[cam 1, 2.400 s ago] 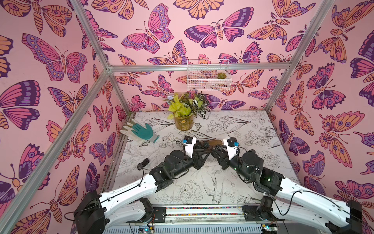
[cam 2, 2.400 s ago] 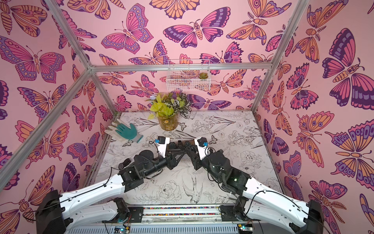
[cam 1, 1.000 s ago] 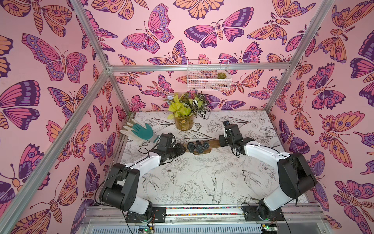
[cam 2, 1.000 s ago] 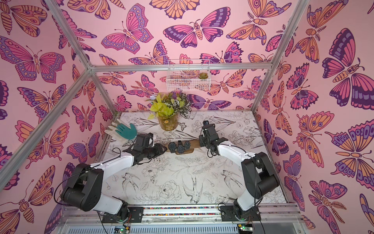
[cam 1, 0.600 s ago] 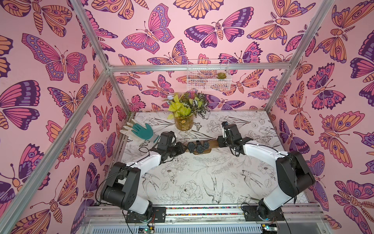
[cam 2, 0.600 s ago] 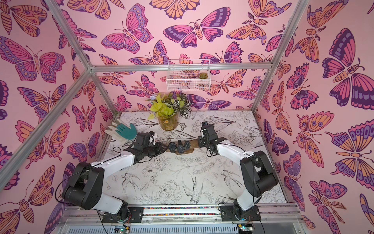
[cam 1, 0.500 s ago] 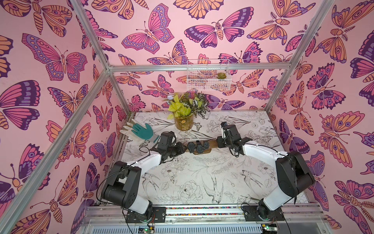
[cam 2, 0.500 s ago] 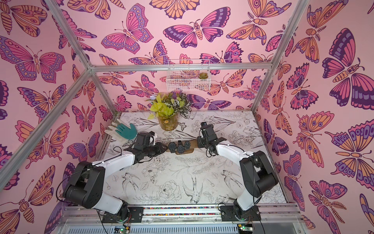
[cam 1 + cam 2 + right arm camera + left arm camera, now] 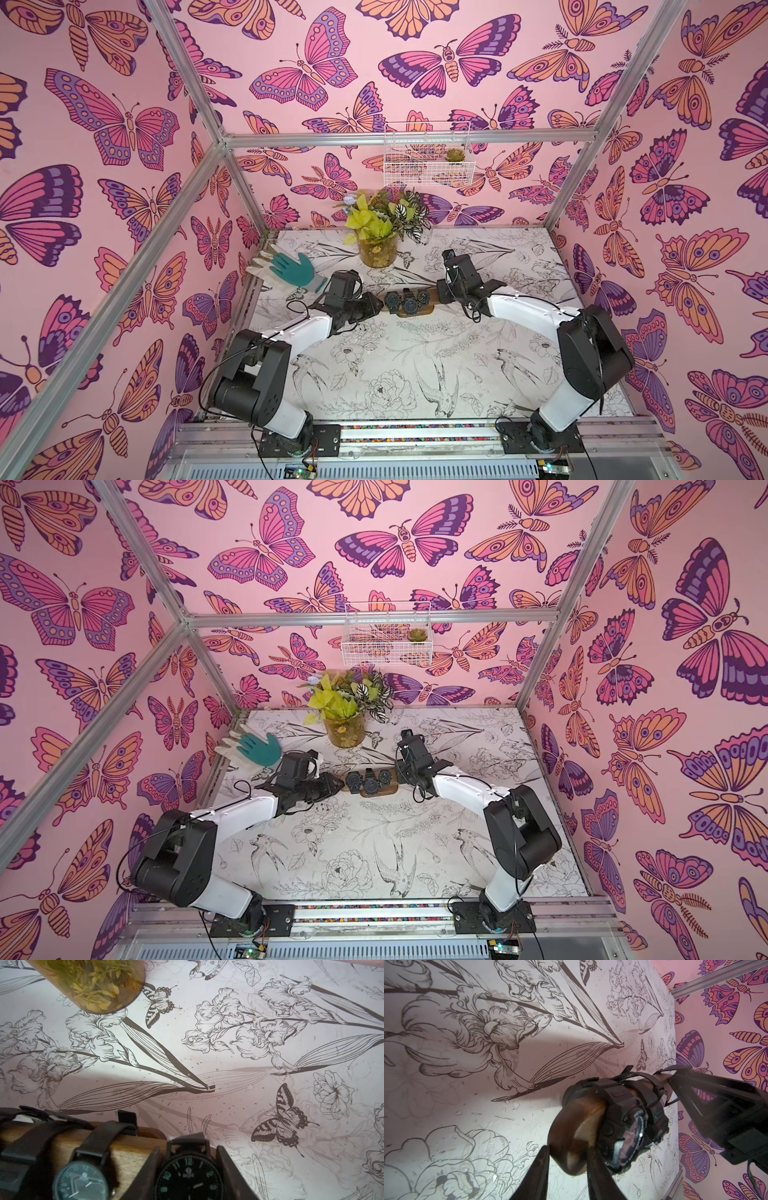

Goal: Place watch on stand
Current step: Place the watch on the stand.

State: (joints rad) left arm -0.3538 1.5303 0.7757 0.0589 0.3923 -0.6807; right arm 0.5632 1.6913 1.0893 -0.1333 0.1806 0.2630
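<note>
The wooden stand [image 9: 411, 312] lies across the middle of the table and carries three dark watches. In the left wrist view my left gripper [image 9: 568, 1149] is shut on the rounded brown end of the stand [image 9: 571, 1138], right beside a chunky black watch [image 9: 629, 1132]. At the stand's opposite end my right gripper [image 9: 188, 1148] is shut on the round black watch [image 9: 189, 1178] with green numerals, one finger on each side of its case. This watch sits strapped round the bar [image 9: 128, 1155]. Both top views show the left gripper [image 9: 376, 305] and right gripper [image 9: 439, 296] at the two ends.
A teal and white glove [image 9: 293, 270] lies at the table's far left, close behind the left wrist. A glass vase of plants [image 9: 377, 251] stands behind the stand. A white wire basket [image 9: 428, 160] hangs on the back wall.
The left gripper has narrowed onto the stand's left end. The right wrist has shifted slightly to the left at the stand's right end. The stand and watches have stayed where they were.
</note>
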